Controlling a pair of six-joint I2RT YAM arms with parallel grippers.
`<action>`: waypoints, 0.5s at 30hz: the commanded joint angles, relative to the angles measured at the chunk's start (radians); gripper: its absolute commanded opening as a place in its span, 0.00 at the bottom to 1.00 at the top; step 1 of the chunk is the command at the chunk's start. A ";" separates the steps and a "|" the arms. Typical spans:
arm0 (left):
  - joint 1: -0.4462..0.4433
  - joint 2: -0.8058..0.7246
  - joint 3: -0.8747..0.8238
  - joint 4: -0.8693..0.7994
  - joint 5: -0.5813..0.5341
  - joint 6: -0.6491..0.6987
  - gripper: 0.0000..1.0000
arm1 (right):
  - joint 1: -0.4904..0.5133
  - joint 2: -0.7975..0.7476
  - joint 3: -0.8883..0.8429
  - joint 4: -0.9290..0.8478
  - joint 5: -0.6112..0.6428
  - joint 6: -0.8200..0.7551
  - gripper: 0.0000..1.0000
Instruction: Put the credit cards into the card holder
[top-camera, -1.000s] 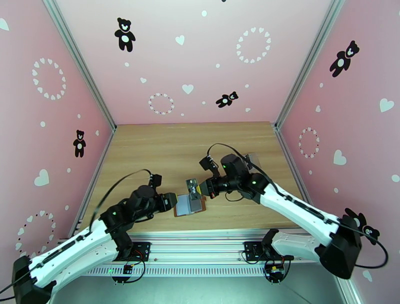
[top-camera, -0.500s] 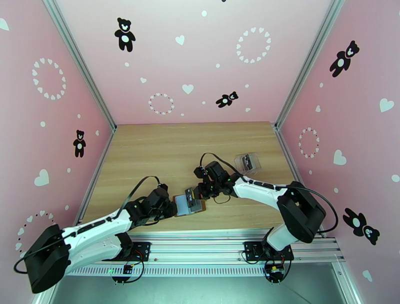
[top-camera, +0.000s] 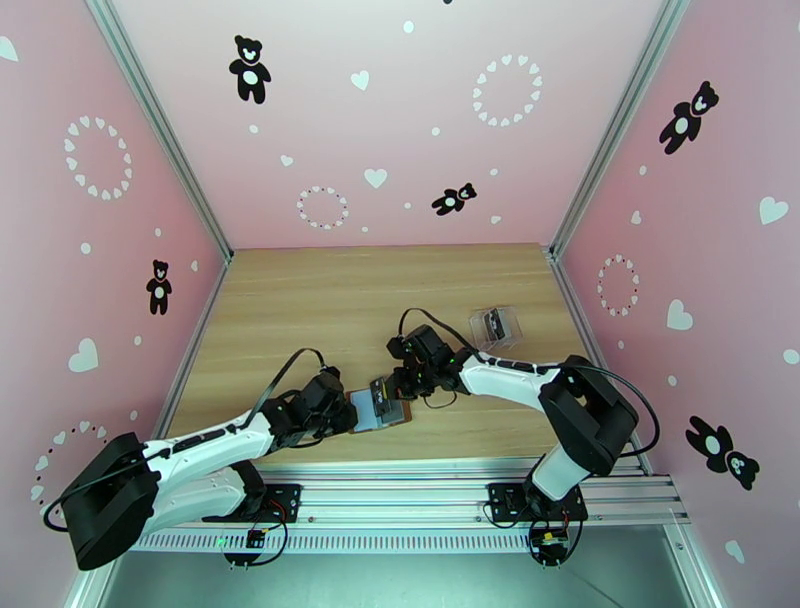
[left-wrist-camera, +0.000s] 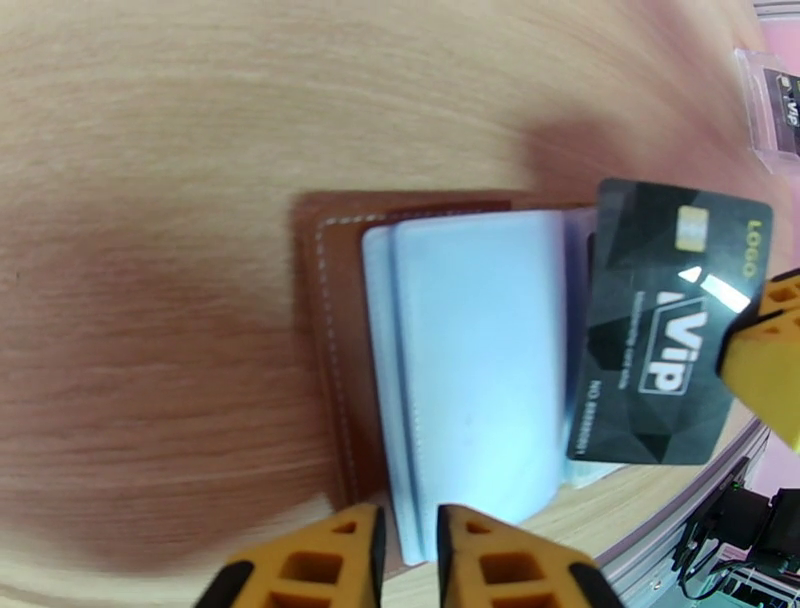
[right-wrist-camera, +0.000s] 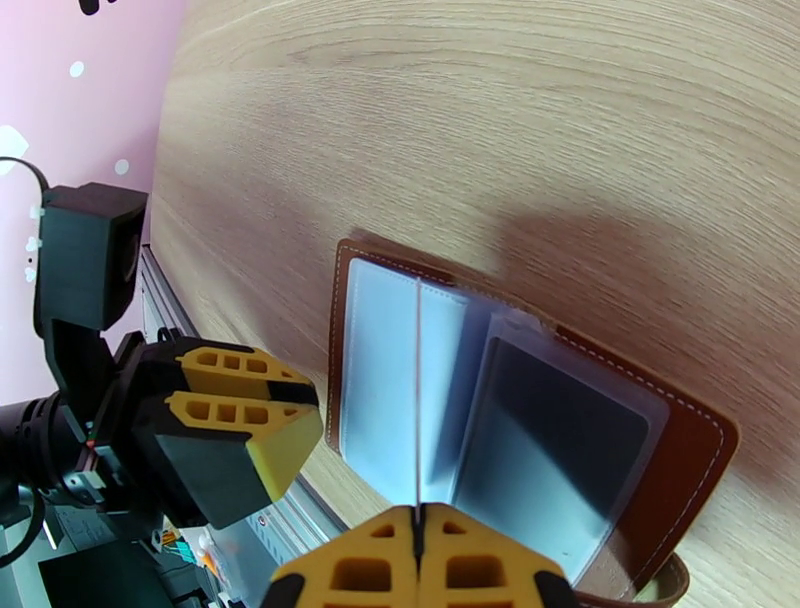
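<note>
Top external view puts the left gripper (top-camera: 345, 412) low over the near part of the table (top-camera: 300, 300), at the left edge of the card holder (top-camera: 402, 413), which lies open and flat. Left wrist view gives what that one cannot. The two yellow jaws stand almost together, and the near edge of the pale see-through pocket leaves (left-wrist-camera: 480, 360) shows beneath the narrow gap, but this pincer pinches nothing.

Over the holder's right half hangs one credit card (left-wrist-camera: 655, 340), black, with a gold chip and the print "VIP". Whether it touches the leaves I cannot tell. The right gripper (top-camera: 398, 384) clamps the middle of its right edge. From the right wrist view the same card is a thin line between jaws pressed together on it. That view also shows a dark rectangle (right-wrist-camera: 550, 440) inside one leaf. I cannot tell if it is a card.

Farther right, well apart, a clear plastic box (top-camera: 497, 325) stands on the table with something dark inside.
</note>
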 joint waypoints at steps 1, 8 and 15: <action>0.004 0.028 0.025 0.008 -0.019 0.012 0.20 | 0.005 0.018 -0.022 -0.001 0.013 0.014 0.00; 0.005 0.078 0.028 0.020 -0.024 0.010 0.17 | 0.005 0.031 -0.029 0.016 0.003 0.031 0.00; 0.005 0.106 0.025 0.031 -0.027 0.008 0.15 | 0.004 0.036 -0.046 0.046 -0.007 0.072 0.00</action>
